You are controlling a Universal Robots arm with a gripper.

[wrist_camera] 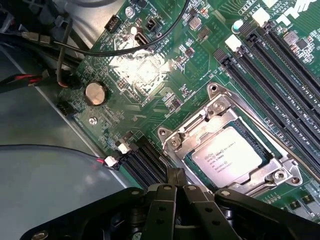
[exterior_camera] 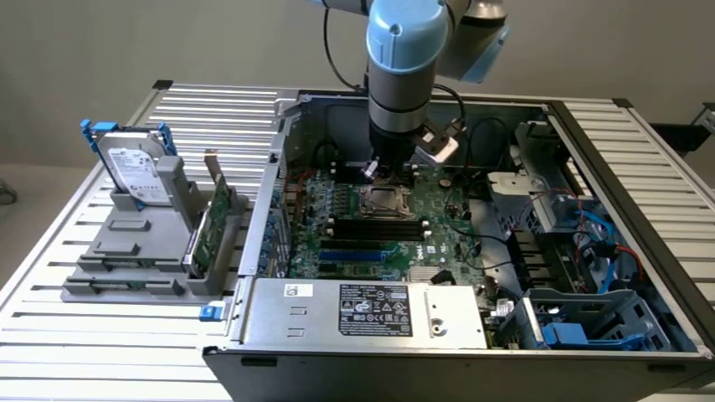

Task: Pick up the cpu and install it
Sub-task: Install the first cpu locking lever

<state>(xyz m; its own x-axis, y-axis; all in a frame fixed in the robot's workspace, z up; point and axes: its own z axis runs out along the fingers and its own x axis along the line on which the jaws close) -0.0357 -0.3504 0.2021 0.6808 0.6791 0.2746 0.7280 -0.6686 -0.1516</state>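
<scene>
In the exterior view the gripper (exterior_camera: pixel 373 171) hangs over the green motherboard (exterior_camera: pixel 380 247) inside the open computer case (exterior_camera: pixel 625 167), close to the socket (exterior_camera: pixel 387 202); in the wrist view its fingers (wrist_camera: pixel 171 179) are pressed together, empty, just beside the cpu (wrist_camera: pixel 227 155), which lies in that metal-framed socket.

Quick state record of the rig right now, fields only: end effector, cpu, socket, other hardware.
end effector: shut, nothing visibly held, above the motherboard beside the socket
cpu: lying flat in the socket, silver top up, apart from the end effector
socket: metal frame surrounding the cpu
motherboard: inside the open computer case
hard drive: upright in blue brackets on a grey stand, outside the case on the exterior view's left
</scene>
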